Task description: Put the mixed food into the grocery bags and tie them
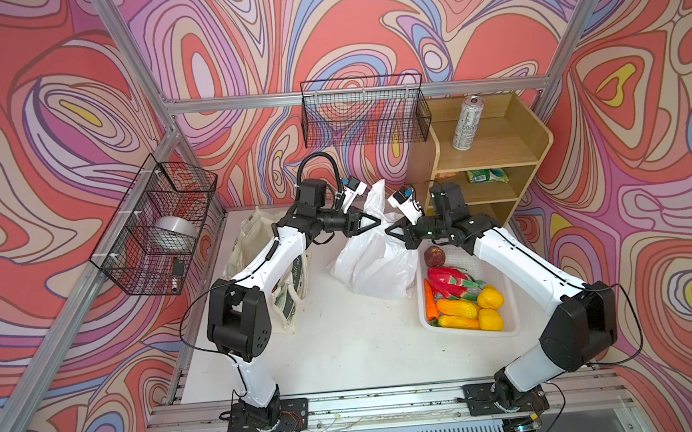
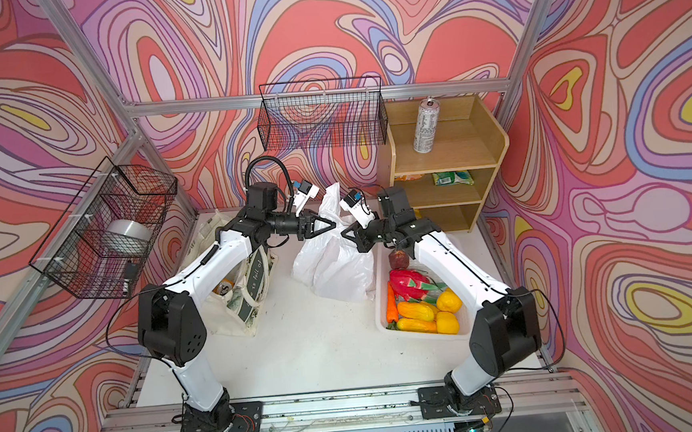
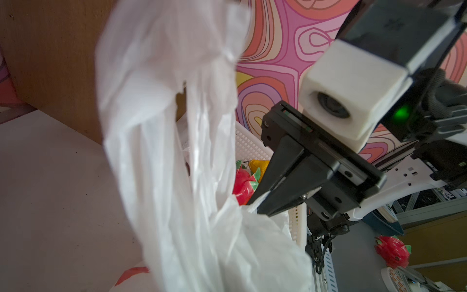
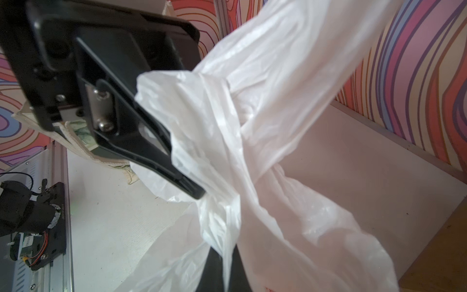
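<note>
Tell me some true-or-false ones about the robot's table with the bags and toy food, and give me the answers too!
1. The tall silver drink can lies in the white perforated plastic basket. False: it stands upright on the top level of the wooden shelf unit.
2. The left gripper and right gripper are both shut on the thin white plastic bag. True.
3. The pink toy dragon fruit is in the basket. True.
4. The cream canvas tote sits right of the plastic bag. False: in both top views it sits to its left.
</note>
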